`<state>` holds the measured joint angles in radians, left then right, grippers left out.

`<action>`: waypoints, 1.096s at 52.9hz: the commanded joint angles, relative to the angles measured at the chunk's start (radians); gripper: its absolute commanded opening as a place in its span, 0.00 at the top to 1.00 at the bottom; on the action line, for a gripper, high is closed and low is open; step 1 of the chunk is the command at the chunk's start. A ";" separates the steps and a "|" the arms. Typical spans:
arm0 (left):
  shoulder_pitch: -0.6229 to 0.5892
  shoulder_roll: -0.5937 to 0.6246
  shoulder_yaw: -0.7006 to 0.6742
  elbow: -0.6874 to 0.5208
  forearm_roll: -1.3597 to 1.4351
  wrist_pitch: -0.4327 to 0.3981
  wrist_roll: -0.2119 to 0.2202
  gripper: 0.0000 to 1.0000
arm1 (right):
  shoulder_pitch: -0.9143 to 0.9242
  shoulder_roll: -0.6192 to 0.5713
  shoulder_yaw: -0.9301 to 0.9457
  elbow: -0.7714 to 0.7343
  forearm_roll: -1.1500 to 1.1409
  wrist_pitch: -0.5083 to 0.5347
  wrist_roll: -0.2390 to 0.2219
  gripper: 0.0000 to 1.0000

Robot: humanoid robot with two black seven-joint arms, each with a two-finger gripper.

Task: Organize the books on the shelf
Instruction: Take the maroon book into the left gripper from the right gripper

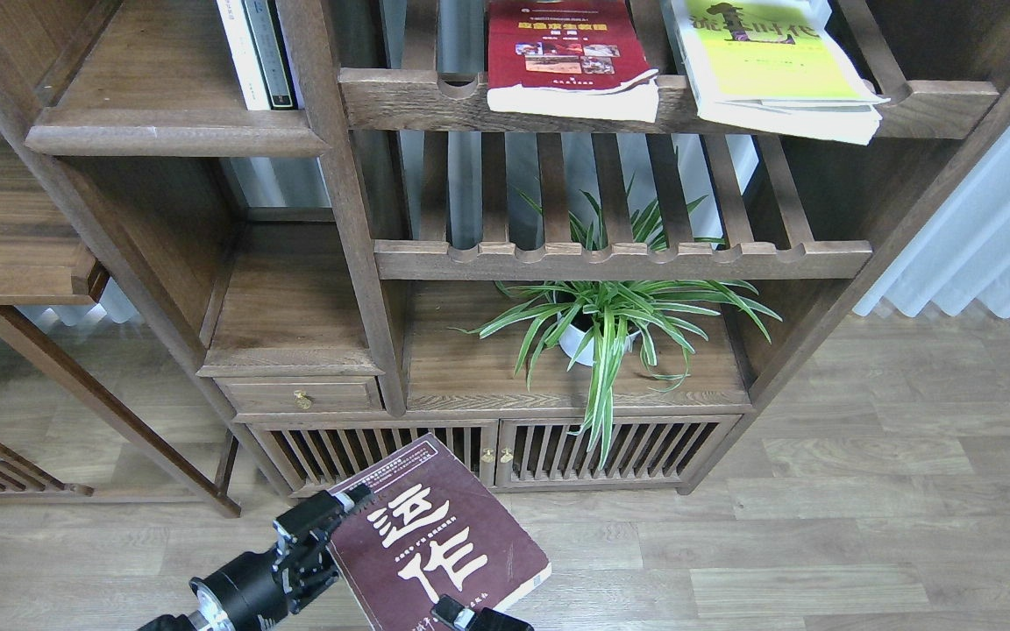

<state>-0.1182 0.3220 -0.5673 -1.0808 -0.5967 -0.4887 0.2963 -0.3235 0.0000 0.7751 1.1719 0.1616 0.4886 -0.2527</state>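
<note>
Right gripper state unclear at the maroon book [435,535] reading "运作"; left gripper part open.

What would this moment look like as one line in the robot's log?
left gripper: part open at maroon book's left edge | right gripper: state unclear, at its near edge | red book, yellow-green book: flat on slatted shelf

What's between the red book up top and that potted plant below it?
In the head view, an empty slatted shelf lies between the red book and the plant.
</note>
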 commanded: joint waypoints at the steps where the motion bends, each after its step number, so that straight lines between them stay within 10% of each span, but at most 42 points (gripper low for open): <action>1: -0.001 0.000 0.006 -0.001 -0.002 0.000 0.001 0.67 | 0.000 0.000 0.000 0.002 -0.001 0.000 0.000 0.90; 5: 0.000 0.000 0.000 -0.002 -0.002 0.000 -0.002 0.95 | 0.000 0.000 0.000 0.000 -0.001 0.000 0.000 0.90; 21: -0.006 0.066 -0.006 -0.013 0.001 0.000 0.000 0.96 | 0.000 0.000 0.000 -0.001 -0.013 0.000 0.004 0.83; 25: -0.006 0.084 -0.006 -0.013 0.001 0.000 0.000 0.96 | 0.000 0.000 0.003 -0.003 -0.034 0.000 0.004 0.59; 29: -0.009 0.098 -0.006 -0.016 0.003 0.000 0.000 0.97 | 0.000 0.000 0.007 -0.014 -0.071 0.000 0.004 0.09; 58: 0.003 0.189 -0.146 -0.044 0.161 0.000 0.001 0.98 | 0.000 0.000 0.093 -0.008 -0.080 0.000 0.010 0.01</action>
<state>-0.1234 0.4736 -0.6541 -1.1104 -0.4825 -0.4884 0.2941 -0.3243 -0.0001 0.8437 1.1586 0.0833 0.4887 -0.2396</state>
